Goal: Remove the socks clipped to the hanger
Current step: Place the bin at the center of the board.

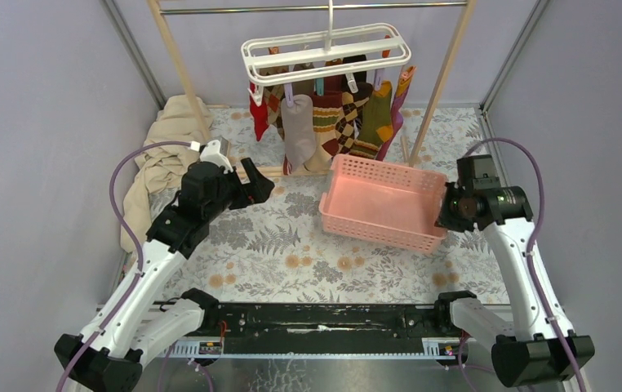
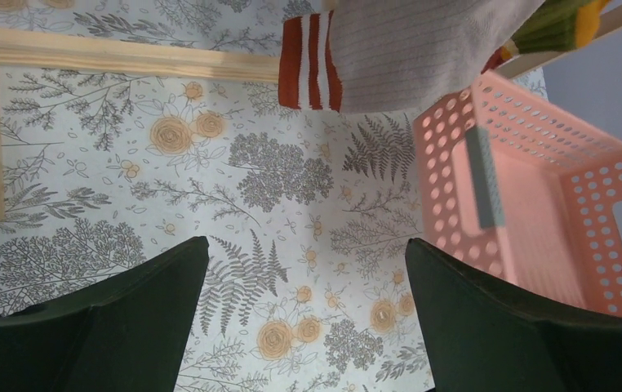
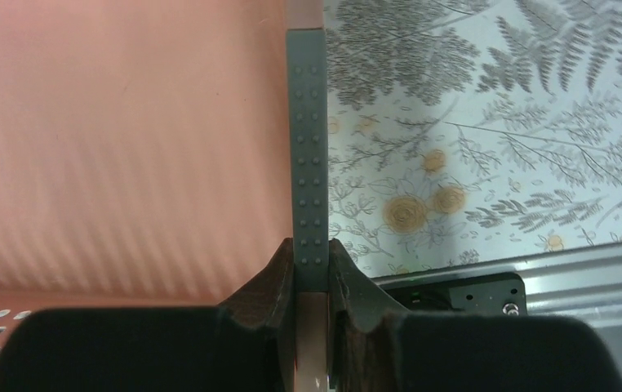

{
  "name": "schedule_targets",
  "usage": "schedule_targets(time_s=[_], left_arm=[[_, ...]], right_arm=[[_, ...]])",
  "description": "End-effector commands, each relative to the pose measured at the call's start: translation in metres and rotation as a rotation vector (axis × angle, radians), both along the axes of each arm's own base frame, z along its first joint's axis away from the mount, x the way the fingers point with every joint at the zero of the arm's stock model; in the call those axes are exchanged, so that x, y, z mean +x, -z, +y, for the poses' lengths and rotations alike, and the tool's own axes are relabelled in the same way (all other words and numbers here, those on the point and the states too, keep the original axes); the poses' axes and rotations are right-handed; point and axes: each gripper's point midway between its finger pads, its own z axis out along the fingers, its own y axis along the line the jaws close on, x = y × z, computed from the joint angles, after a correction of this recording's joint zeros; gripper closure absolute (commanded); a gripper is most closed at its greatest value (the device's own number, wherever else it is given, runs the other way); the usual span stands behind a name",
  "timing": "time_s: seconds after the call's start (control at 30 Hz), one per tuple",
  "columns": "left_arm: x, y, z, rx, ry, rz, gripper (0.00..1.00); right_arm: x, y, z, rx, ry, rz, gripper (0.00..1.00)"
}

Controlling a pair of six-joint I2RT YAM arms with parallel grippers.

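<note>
Top view, hanger: the white hanger (image 1: pixel 325 47) is seen hooked onto the metal rail (image 1: pixel 308 8) of the wooden rack (image 1: pixel 179 61), at the far side of the table.
Top view, socks: the socks (image 1: pixel 324 118) are seen clipped under the hanger in a tight bunch, with red at the left, grey in front, and argyle and olive to the right.
Top view, basket: the pink basket (image 1: pixel 381 227) is held up over the floral tablecloth (image 1: pixel 267 245), near the socks and to their right.
Top view, left arm: the left gripper (image 1: pixel 257 184) is held over the tablecloth, left of the basket and in front of the socks, and nothing is touched.
Top view, right arm: the right gripper (image 1: pixel 445 208) is placed at the basket's right end wall.
Top view, far left: a beige cloth (image 1: pixel 165 151) is heaped beside the rack's post.
Left wrist view, jaws: the fingers (image 2: pixel 120 327) are spread wide and nothing is gripped; only tablecloth is seen between them.
Left wrist view, sock: a grey sock (image 2: pixel 422 49) with a red-and-white striped cuff is seen hanging ahead of the fingertips, apart from them.
Left wrist view, basket: the pink walls are seen to the right, past the right-hand finger.
Right wrist view, jaws: the jaws are clamped on the basket's wall, right on a grey dimpled strip (image 3: pixel 306 147) fixed to it.
Right wrist view, surroundings: the basket's pink inside is shown on the left and the tablecloth on the right.
</note>
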Motion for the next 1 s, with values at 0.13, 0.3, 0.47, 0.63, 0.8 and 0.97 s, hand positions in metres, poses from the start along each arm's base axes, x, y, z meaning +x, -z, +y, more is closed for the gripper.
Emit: schedule_targets(time_s=[0.13,0.3,0.47,0.63,0.8,0.97], left_arm=[[0.015,-0.019,0.011,0.026,-0.077,-0.068,0.01],[0.011,-0.01,0.017,0.018,-0.111,-0.078,0.01],[0.003,-0.004,0.026,0.021,-0.144,-0.079,0.01],[-0.006,-0.005,0.032,-0.021,-0.171,-0.095,0.01],[-0.01,-0.005,0.032,-0.029,-0.169,-0.092,0.01],[-0.012,0.002,0.031,-0.026,-0.157,-0.076,0.01]], right_arm=[[0.035,0.002,0.057,-0.002,-0.221,-0.057,1.0],[0.046,0.028,0.099,-0.003,-0.306,-0.03,1.0],[0.053,0.041,0.136,0.02,-0.372,-0.052,1.0],[0.047,0.068,0.183,-0.045,-0.498,0.021,1.0],[0.037,0.093,0.204,-0.009,-0.514,0.042,1.0],[0.017,0.119,0.204,-0.024,-0.549,0.101,1.0]])
